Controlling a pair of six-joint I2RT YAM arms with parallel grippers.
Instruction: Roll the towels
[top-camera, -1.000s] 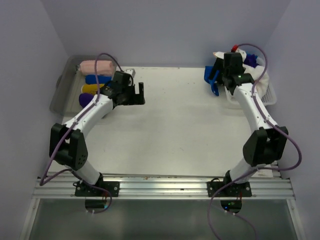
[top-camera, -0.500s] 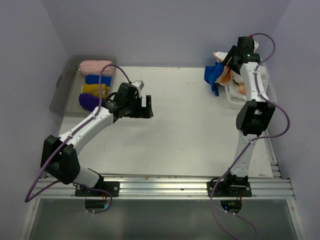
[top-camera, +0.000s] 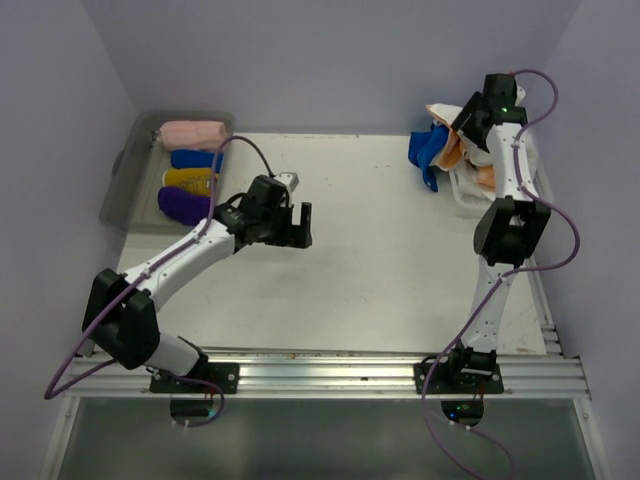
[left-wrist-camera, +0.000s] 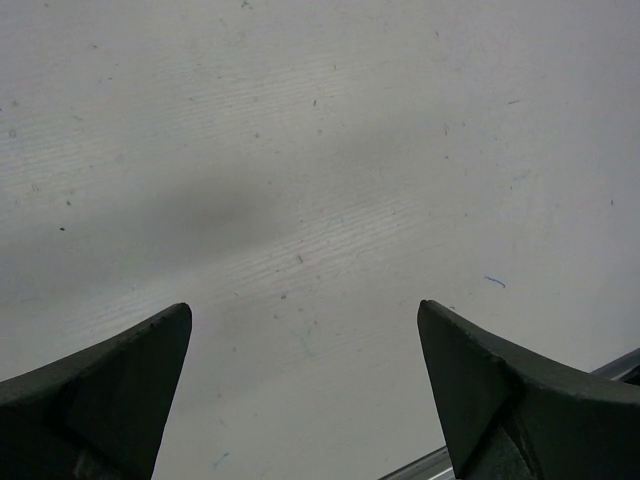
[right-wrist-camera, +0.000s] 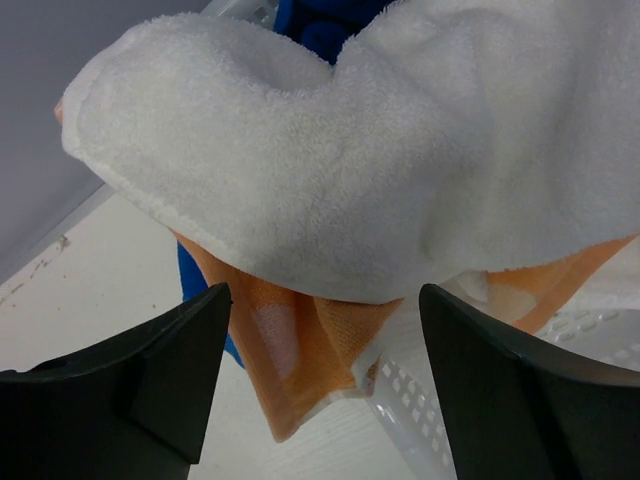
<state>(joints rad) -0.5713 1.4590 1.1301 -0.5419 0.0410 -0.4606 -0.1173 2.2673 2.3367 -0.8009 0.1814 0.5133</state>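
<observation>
White tabletop (top-camera: 380, 260) spans both arms. At upper left the tub (top-camera: 118, 195) stores four rolled towels (top-camera: 193, 158); my left gripper (top-camera: 295, 228) hangs wide open at centre left, ready to help. Upper right, my right gripper (right-wrist-camera: 322, 292), jaws apart, hovers at the white towel (right-wrist-camera: 300, 170) atop an orange towel (right-wrist-camera: 300, 350) in the basket (right-wrist-camera: 420, 400), likely my next pick.

The wide middle of the table (top-camera: 380, 260) is flat and bare, so the left gripper (top-camera: 293, 222) has lots of room all around it. At the far left, the grey tub (top-camera: 120, 190) full of rolled towels (top-camera: 188, 178) is in the way. At the far right, the white basket (right-wrist-camera: 430, 400) and its heap of white towel (right-wrist-camera: 330, 150) and orange towel (right-wrist-camera: 300, 350) fill the space right in front of the right gripper (right-wrist-camera: 320, 300).
</observation>
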